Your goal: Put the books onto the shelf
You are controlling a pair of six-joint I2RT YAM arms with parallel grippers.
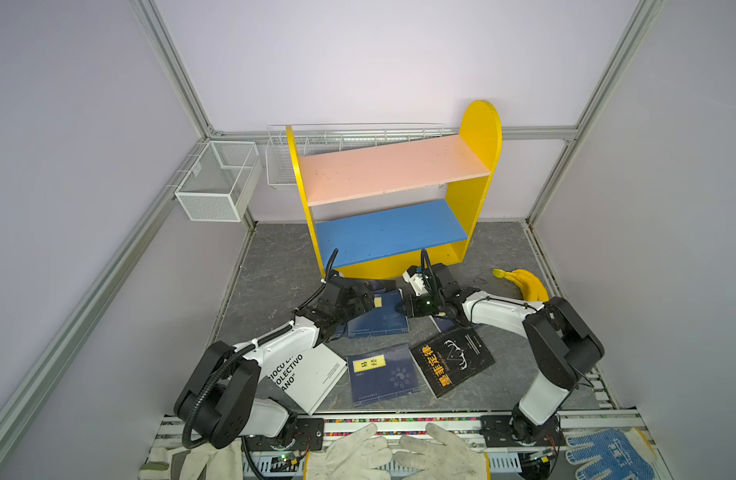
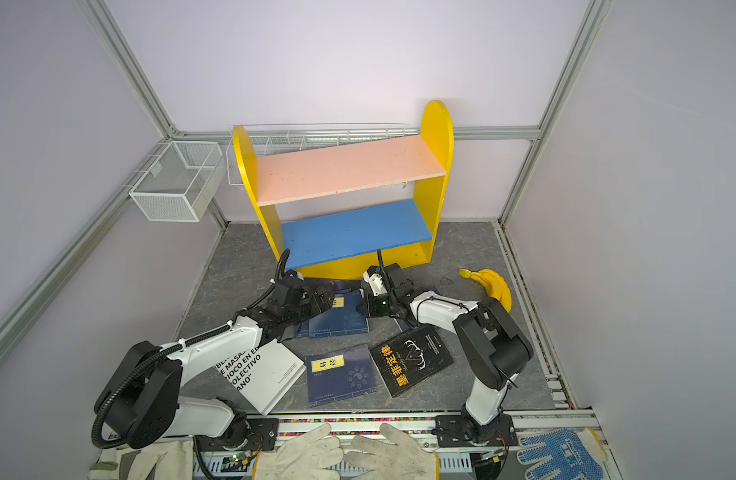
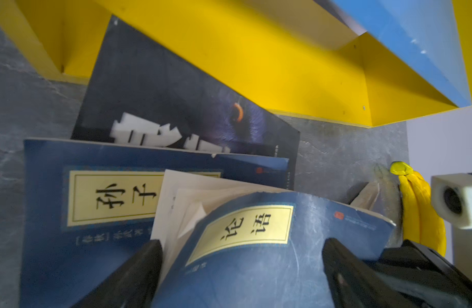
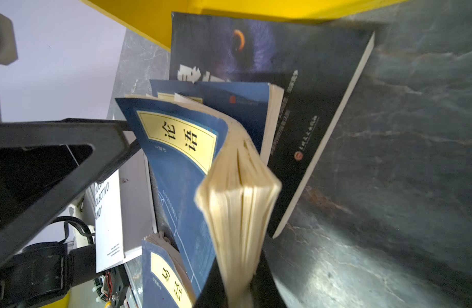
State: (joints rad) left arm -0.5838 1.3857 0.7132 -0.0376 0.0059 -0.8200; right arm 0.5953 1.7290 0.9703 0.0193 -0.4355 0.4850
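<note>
Several books lie piled on the grey table, just before the shelf. My right gripper is pressed together on the page edge of the top navy book, whose cover bends up off the pile. My left gripper is spread wide, one finger at each side of this same book, not clamping it. Below it I see a second navy book and a black book, its corner close to the shelf's yellow base. Nearer to me a white book lies flat.
</note>
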